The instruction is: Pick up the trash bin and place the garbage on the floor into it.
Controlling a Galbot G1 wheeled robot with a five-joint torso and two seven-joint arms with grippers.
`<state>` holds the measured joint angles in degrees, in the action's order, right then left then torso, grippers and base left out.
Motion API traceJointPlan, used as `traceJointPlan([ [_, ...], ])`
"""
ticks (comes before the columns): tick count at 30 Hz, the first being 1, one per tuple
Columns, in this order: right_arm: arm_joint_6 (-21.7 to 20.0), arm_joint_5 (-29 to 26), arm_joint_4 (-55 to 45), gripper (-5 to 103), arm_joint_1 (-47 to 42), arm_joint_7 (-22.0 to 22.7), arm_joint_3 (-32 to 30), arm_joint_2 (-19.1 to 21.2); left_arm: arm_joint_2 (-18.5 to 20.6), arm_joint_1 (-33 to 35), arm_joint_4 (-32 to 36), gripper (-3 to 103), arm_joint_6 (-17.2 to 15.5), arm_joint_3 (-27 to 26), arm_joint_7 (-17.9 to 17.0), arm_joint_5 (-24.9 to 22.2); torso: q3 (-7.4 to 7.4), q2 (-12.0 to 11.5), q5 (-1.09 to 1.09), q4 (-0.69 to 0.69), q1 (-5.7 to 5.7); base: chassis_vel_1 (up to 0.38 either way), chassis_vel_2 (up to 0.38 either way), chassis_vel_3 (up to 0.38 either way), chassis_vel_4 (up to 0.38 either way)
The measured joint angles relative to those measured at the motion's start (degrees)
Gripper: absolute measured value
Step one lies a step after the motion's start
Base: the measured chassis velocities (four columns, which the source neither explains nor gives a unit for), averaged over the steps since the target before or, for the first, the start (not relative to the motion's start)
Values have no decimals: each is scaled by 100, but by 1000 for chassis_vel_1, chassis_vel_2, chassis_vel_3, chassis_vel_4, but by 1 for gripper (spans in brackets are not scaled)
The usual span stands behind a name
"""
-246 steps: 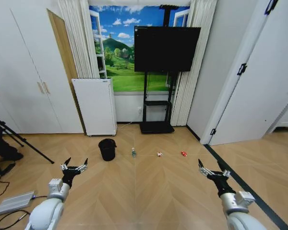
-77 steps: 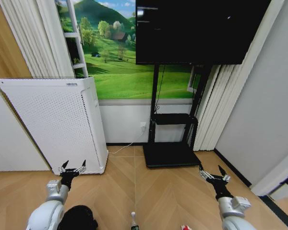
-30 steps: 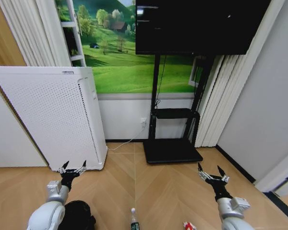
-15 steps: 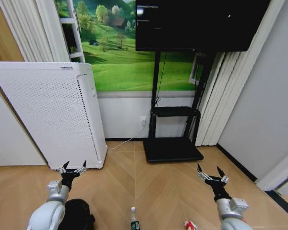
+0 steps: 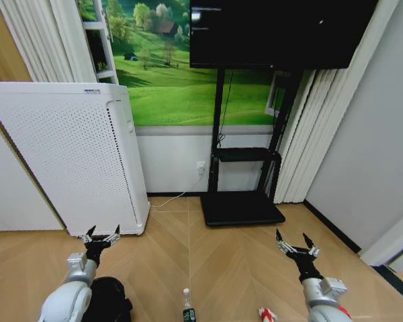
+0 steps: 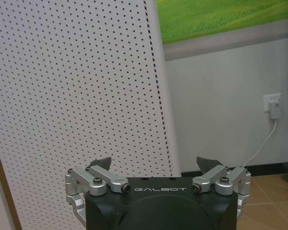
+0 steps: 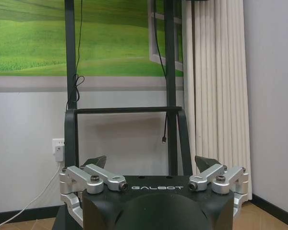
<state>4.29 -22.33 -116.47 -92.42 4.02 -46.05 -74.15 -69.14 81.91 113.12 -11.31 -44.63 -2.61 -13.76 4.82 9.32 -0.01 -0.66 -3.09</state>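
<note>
The black trash bin (image 5: 111, 300) sits on the floor at the lower left of the head view, partly hidden behind my left arm. Of the garbage, a small clear bottle (image 5: 187, 307) with a green label stands at the bottom centre, and a red-and-white wrapper (image 5: 265, 314) lies at the bottom right. My left gripper (image 5: 101, 235) hovers open above the bin, and its fingers (image 6: 102, 165) face the white appliance in the left wrist view. My right gripper (image 5: 293, 243) is open over bare floor, with its fingers (image 7: 98, 162) pointing at the TV stand in the right wrist view.
A tall white perforated appliance (image 5: 67, 157) stands against the wall at the left. A black TV stand (image 5: 242, 204) with a screen is at the centre. Curtains (image 5: 302, 141) hang to its right. A cable (image 5: 174, 198) runs from a wall socket to the appliance. Wooden floor lies between.
The camera has moved, so the whole picture has shifted a little: the appliance and wall now sit slightly higher and larger, and the bottle and wrapper have crept up from the bottom edge. Both grippers remain open.
</note>
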Motion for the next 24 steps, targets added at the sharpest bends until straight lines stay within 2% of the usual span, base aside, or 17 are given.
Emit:
traceJointPlan([
  [2,-4,-3,-13,100,-16,0,-10,4,37,27,38,100,-15,-21,-83,38,2,3,0,-1,-1,0,0,0,0],
  [4,-6,-8,-19,100,-45,7,-52,9,159,184,150,100,-225,-104,-386,92,8,12,1,1,-3,0,0,0,0],
  [5,8,-7,-18,100,-63,13,-81,7,233,252,168,100,-431,-147,-609,24,10,16,0,3,-4,0,0,0,0],
  [6,8,-7,-18,100,-63,13,-81,7,233,252,168,100,-431,-147,-609,24,10,16,0,3,-4,0,0,0,0],
  [8,48,-7,-18,100,-112,18,-133,-33,364,344,167,100,-726,-207,-822,-172,16,23,0,1,-6,0,0,0,0],
  [13,73,-7,6,100,-80,22,-131,-75,437,414,182,100,-738,-256,-823,-297,22,31,0,0,-9,0,0,0,0],
  [19,66,-14,11,100,-38,25,-97,-68,293,359,299,100,-460,-152,-608,-742,29,40,0,0,-11,0,0,0,0],
  [24,63,-62,-8,100,-84,25,-151,-17,260,341,295,100,-388,-102,-442,-621,29,42,1,0,-12,0,0,0,0],
])
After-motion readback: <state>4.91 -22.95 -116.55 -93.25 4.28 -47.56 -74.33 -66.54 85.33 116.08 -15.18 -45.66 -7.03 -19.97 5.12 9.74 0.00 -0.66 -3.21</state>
